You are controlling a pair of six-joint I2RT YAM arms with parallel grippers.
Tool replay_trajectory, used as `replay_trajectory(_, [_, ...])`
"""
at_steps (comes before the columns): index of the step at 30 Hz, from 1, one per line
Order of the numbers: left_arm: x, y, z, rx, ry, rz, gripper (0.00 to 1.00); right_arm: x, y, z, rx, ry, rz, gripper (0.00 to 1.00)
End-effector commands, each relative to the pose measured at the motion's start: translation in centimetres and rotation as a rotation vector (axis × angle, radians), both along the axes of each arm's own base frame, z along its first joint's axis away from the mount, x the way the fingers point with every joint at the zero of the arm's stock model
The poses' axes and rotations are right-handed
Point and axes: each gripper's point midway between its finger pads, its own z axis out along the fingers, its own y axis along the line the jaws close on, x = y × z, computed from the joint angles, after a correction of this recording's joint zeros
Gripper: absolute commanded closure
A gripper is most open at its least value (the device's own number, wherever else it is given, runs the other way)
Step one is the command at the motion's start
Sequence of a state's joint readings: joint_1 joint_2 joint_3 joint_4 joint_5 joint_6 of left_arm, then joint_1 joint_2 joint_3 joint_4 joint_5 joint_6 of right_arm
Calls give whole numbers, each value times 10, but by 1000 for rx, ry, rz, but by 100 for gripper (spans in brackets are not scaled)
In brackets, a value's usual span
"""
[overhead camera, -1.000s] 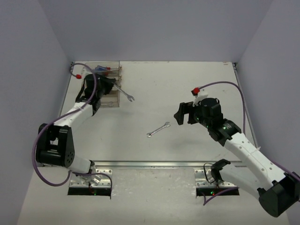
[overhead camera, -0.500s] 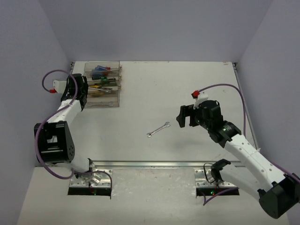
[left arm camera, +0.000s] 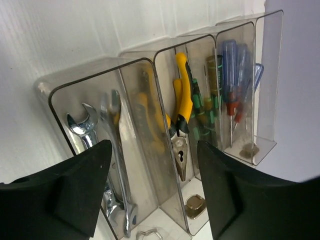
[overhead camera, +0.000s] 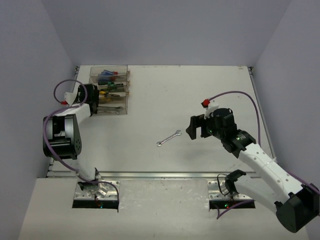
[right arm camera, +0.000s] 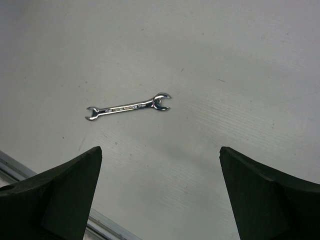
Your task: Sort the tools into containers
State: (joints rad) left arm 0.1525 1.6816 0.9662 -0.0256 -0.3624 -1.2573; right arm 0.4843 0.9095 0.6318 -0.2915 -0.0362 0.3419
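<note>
The clear containers (overhead camera: 125, 111) stand joined at the table's back left. In the left wrist view the containers (left arm camera: 135, 80) hold two silver wrenches (left arm camera: 116, 150) in the nearest bin. The bins beyond hold yellow-handled pliers (left arm camera: 182, 92), green-handled screwdrivers (left arm camera: 201, 112) and blue-handled screwdrivers (left arm camera: 231, 65). My left gripper (overhead camera: 94, 99) sits just left of the bins, and the left gripper (left arm camera: 154, 150) is open and empty. One silver wrench (overhead camera: 168, 138) lies loose mid-table. My right gripper (overhead camera: 195, 126) hovers just right of it. The wrench (right arm camera: 129, 106) lies ahead of the right gripper (right arm camera: 159, 155), which is open wide.
A metal rail (overhead camera: 165, 174) runs along the table's near edge, with both arm bases in front of it. Purple walls close the table in on the left, back and right. The left arm's purple cable (overhead camera: 62, 90) loops beside the bins.
The wrench my left gripper held over the bins now lies in the nearest bin. That gripper has drawn back to the bins' left side and opened. The right gripper drifted slightly nearer and left.
</note>
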Motion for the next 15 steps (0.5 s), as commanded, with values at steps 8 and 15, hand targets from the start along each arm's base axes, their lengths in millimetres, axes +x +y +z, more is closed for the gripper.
replay_trajectory(8, [-9,-10,131,54,-232,-134,0,40,25,-9,21,190,-122,1])
replay_trajectory(15, [-35,-120,138,110,-236,-678,0,74,78,-19,59,192,-368,1])
